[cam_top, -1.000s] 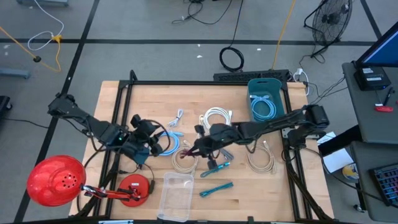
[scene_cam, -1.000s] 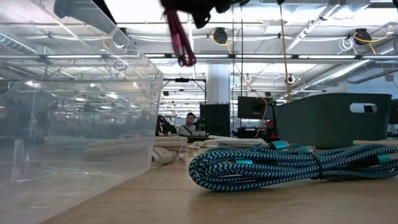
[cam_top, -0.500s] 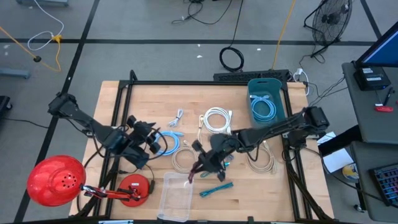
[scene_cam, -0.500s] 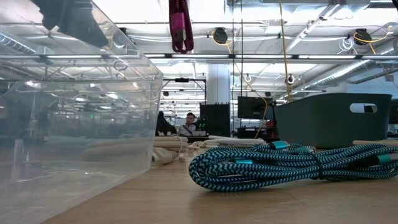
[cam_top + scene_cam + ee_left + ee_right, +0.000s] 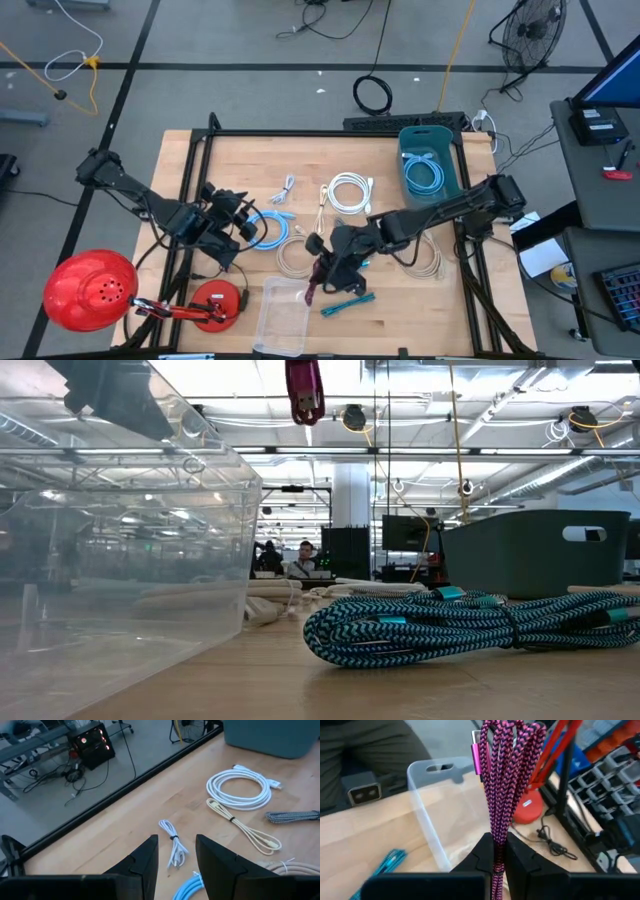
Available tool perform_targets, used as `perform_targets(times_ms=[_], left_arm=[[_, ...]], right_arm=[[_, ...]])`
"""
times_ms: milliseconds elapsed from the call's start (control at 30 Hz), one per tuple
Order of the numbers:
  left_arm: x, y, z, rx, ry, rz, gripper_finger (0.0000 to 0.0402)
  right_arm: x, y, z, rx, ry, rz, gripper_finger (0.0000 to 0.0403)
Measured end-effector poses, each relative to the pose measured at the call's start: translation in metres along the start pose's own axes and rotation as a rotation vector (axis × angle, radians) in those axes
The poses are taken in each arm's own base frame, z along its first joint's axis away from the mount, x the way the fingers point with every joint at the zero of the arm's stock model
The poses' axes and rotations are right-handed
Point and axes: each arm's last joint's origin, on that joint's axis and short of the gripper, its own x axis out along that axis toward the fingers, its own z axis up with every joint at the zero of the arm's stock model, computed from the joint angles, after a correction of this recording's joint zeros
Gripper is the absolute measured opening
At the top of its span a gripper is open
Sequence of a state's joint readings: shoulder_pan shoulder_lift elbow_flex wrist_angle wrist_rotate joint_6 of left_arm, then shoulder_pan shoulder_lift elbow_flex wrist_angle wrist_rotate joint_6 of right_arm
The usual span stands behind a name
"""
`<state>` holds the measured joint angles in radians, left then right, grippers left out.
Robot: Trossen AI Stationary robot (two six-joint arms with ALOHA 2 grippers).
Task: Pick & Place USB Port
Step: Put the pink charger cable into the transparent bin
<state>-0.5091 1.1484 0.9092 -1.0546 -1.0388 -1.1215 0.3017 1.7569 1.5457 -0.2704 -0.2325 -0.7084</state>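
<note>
Since one second ago, the right gripper [image 5: 318,281] has travelled from the middle of the table toward the front edge, and the pink braided cable [image 5: 507,780] it carries has come with it. It now hangs at the right rim of the clear plastic bin [image 5: 283,312], where before it was over the beige coil [image 5: 294,257]. The left arm has hardly changed its place.

The right gripper's fingers are pressed together on the folded bundle of the pink cable. In the right wrist view the strands run out from between the two dark fingers, and the metal USB plug [image 5: 476,751] is at the far end of the bundle. The cable is gripped near one end, probably so that the loose loops hang free below the fingers and can go into the bin first. In the low view, the end of the bundle [image 5: 304,389] is seen high above the table, just beside the bin wall [image 5: 130,560], not yet inside.

The left gripper [image 5: 238,221] waits near the light blue cable [image 5: 268,228], its fingers apart and holding nothing. The teal braided cable [image 5: 470,622] lies on the table beside the bin, and a dark tray [image 5: 429,160] stands at the far right corner.
</note>
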Motion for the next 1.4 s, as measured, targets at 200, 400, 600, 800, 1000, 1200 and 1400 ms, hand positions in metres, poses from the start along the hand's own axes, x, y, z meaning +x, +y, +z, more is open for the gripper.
perform_targets(times_ms=[200, 400, 600, 800, 1000, 1200, 1400], left_arm=[[0.000, 0.000, 0.000, -0.011, 0.006, -0.001, 0.0131], [0.000, -0.001, -0.001, -0.008, 0.018, -0.004, 0.0131], [0.002, 0.000, -0.003, -0.003, 0.020, -0.002, 0.0131], [0.011, 0.004, -0.016, 0.012, 0.044, 0.039, 0.0131], [0.021, 0.009, -0.021, -0.009, 0.099, 0.074, 0.0131], [0.024, 0.010, -0.021, -0.018, 0.114, 0.083, 0.0131], [0.024, 0.010, -0.021, -0.019, 0.115, 0.081, 0.0131]], right_arm=[[0.021, 0.000, 0.003, -0.031, 0.028, 0.046, 0.0012], [0.048, -0.001, -0.007, -0.041, 0.102, 0.104, 0.0012], [0.072, -0.002, -0.008, -0.094, 0.124, 0.142, 0.0012], [0.084, 0.001, -0.004, -0.135, 0.173, 0.162, 0.0012], [0.091, 0.008, 0.006, -0.186, 0.182, 0.160, 0.0012], [0.094, 0.019, 0.015, -0.218, 0.161, 0.172, 0.0012], [0.096, 0.025, 0.024, -0.237, 0.115, 0.174, 0.0012]])
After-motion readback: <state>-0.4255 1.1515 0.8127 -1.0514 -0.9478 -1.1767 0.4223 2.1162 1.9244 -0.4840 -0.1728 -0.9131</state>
